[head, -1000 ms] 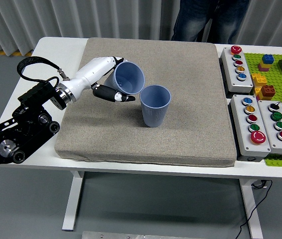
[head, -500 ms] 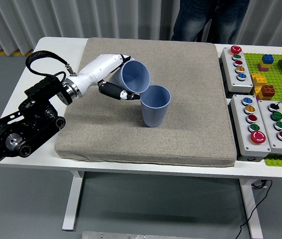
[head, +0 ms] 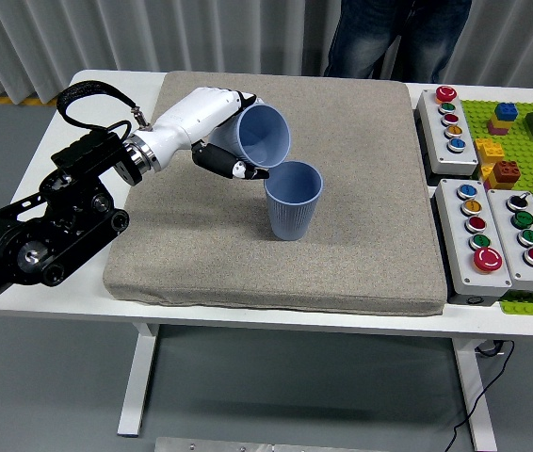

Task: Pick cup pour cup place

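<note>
My left hand (head: pixel 219 127) is shut on a blue ribbed cup (head: pixel 263 138). The cup is tipped on its side, its mouth facing right and down, just above and left of the rim of a second blue cup (head: pixel 293 200). That second cup stands upright on the grey mat (head: pixel 361 235) near its middle. The held cup's lower lip is close to the standing cup's rim; I cannot tell if they touch. My right hand is out of view.
Three grey button boxes (head: pixel 450 118) (head: pixel 474 231) (head: pixel 528 235) lie right of the mat. A green baseplate (head: pixel 530 141) with toy bricks is at the far right. A person (head: pixel 394 38) stands at the far side.
My left hand has carried the tipped cup up and to the right, closer over the standing cup, and tilted it further. The standing cup has not moved.
</note>
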Controlling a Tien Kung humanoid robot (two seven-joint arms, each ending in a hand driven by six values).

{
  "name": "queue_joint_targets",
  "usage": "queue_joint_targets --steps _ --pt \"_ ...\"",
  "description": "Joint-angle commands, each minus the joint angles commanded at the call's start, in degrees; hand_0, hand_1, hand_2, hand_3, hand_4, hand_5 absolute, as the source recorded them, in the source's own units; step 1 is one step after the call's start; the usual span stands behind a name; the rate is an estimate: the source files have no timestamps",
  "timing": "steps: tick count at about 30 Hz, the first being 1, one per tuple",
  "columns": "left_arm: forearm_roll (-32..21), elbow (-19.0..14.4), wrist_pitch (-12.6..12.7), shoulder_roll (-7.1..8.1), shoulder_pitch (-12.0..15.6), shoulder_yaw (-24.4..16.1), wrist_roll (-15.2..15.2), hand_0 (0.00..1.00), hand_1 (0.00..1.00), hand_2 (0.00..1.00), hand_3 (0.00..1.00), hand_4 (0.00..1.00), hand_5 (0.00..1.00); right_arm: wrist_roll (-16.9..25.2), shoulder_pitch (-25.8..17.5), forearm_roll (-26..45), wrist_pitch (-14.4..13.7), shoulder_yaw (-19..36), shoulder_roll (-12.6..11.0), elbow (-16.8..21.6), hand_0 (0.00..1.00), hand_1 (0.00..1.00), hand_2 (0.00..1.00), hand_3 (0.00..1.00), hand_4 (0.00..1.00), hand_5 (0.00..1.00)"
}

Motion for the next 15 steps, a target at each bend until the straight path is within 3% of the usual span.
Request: queue_joint_targets --steps 15 --pt "5.94 0.30 0.93 -0.84 -0.93 0.74 0.23 0.559 0.494 0.542 0.520 0.883 0.143 -0.03 -0.10 -0.45 0.15 0.29 0.04 0.02 0.651 0.653 0.590 0.595 0.002 0.099"
